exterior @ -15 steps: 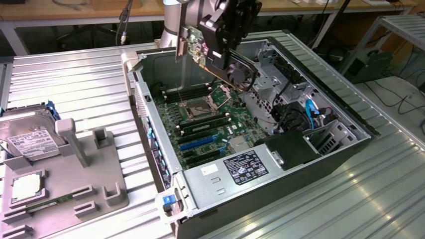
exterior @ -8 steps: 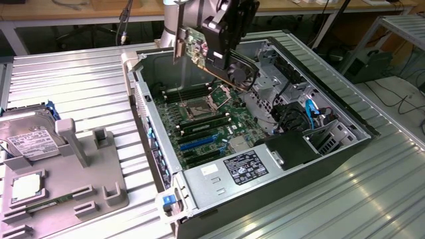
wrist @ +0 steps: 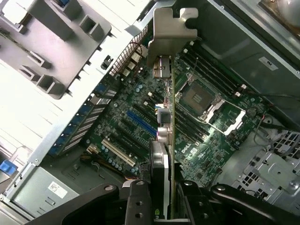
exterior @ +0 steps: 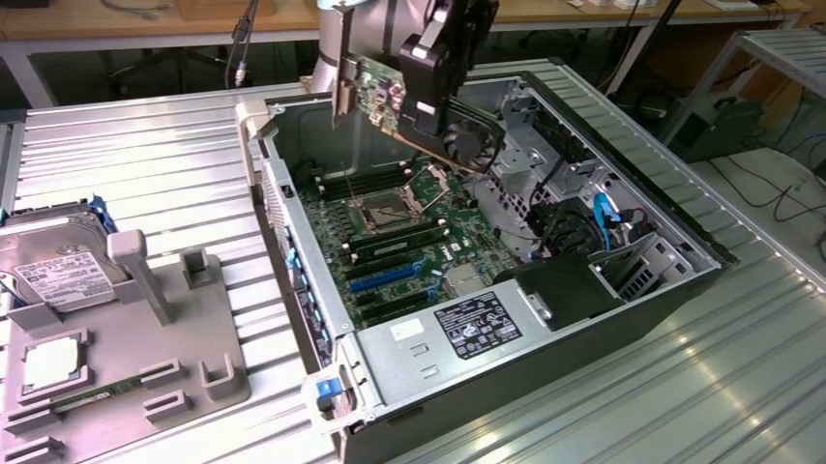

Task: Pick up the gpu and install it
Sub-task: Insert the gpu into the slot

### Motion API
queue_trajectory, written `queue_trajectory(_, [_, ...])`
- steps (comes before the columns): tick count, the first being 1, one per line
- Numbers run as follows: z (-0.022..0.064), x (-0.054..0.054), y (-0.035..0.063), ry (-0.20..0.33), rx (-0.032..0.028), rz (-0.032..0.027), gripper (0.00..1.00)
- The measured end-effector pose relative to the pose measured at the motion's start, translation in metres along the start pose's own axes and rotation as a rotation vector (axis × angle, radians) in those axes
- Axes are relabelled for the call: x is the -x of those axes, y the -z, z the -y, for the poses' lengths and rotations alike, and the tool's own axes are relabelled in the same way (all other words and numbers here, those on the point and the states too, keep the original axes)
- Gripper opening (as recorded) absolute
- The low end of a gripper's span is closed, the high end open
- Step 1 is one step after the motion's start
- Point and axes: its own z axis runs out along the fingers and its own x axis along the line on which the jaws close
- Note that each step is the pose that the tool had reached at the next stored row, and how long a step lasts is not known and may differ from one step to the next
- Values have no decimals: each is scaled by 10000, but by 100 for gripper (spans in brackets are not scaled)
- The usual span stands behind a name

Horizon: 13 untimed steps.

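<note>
Holds gpu [exterior: 385, 95] pinched in end effector [exterior: 436, 108], card edge-on and clear above motherboard [exterior: 402, 244] inside open case [exterior: 555, 387]. Judged best: keep card plumb, bracket [wrist: 171, 30] facing case rear, lower edge squared over blue slot [wrist: 140, 123], no tilt before seating.

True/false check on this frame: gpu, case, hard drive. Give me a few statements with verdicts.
1. The end effector grips the gpu above the open case. True.
2. The gpu is seated in a slot. False: it hangs clear above the motherboard.
3. The hard drive sits at the gray fixture, outside the case. True.
4. A side panel covers the case. False: it lies open, with the motherboard exposed.
</note>
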Motion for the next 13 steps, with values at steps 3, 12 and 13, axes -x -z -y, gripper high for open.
queue_trajectory(3, [0,-1,-1,453,6,-1,28])
queue_trajectory(12, [0,-1,-2,1238,17,-3,28])
queue_trajectory(13, [0,-1,-2,1331,19,-2,28])
